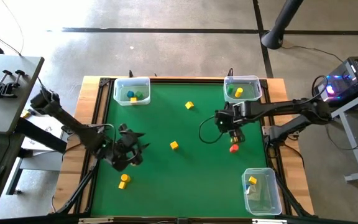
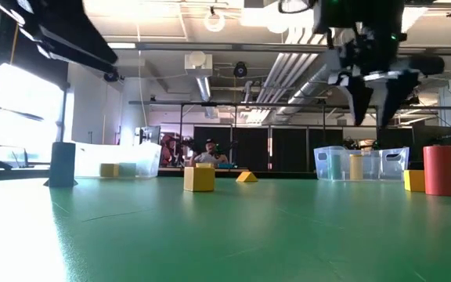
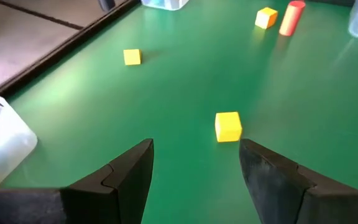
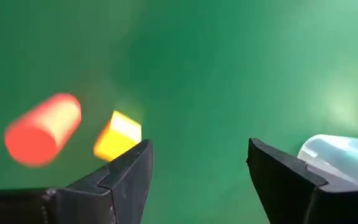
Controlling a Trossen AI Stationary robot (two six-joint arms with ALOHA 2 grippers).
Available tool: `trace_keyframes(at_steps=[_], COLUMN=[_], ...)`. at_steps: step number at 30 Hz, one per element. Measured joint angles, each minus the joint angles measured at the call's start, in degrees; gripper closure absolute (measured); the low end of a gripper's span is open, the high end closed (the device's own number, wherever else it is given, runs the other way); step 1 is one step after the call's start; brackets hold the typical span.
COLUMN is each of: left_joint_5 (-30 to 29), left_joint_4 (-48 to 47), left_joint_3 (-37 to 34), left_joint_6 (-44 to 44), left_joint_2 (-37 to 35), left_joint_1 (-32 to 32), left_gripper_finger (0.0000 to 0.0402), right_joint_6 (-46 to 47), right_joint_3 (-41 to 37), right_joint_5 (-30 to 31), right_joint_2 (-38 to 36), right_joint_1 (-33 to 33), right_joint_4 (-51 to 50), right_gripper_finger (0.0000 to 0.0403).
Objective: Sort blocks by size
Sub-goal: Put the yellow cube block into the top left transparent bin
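Small blocks lie on the green table (image 1: 204,180). A yellow block (image 1: 174,145) sits mid-table, another (image 1: 189,106) farther back, and a yellow piece (image 1: 124,180) near the left front. A red cylinder (image 1: 234,148) stands upright beside a yellow block (image 4: 118,134) at the right. My left gripper (image 1: 132,149) hovers open at the left, its fingers pointing toward the middle yellow block (image 3: 228,126). My right gripper (image 1: 234,132) hangs open above the table, pointing down, close to the red cylinder (image 4: 42,127); nothing is between its fingers (image 4: 126,174).
Three clear bins stand on the table: far left (image 1: 132,91) with green, blue and yellow blocks, far right (image 1: 242,88) with green and yellow ones, near right (image 1: 261,190) with a yellow one. A wooden frame (image 1: 95,124) borders the mat.
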Motion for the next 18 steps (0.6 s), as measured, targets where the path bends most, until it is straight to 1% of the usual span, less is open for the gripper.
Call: trace_keyframes(at_steps=[5,9,14,18], left_joint_5=[-2.65,-4.38,-5.88,-6.01], left_joint_4=[-0.76,-0.72,-0.76,-0.76], left_joint_3=[0.00,0.00,0.00,0.00], left_joint_6=[-2.02,-2.00,-1.98,-1.98], left_joint_2=[0.22,0.23,0.23,0.23], left_joint_1=[-2.66,-2.91,-2.70,-2.67], left_gripper_finger=[0.0177,0.0177,0.0177,0.0177], right_joint_6=[-7.74,-9.82,-13.91,-18.15], right_joint_3=[-5.27,-9.01,-12.81,-15.86], right_joint_5=[-1.05,-1.10,-4.52,-4.63], right_joint_2=[0.00,0.03,0.03,0.03], right_joint_1=[0.29,1.60,3.84,5.78], right_joint_4=[-5.54,-7.55,-1.98,4.67], right_gripper_finger=[0.0151,0.0151,0.0151,0.0151])
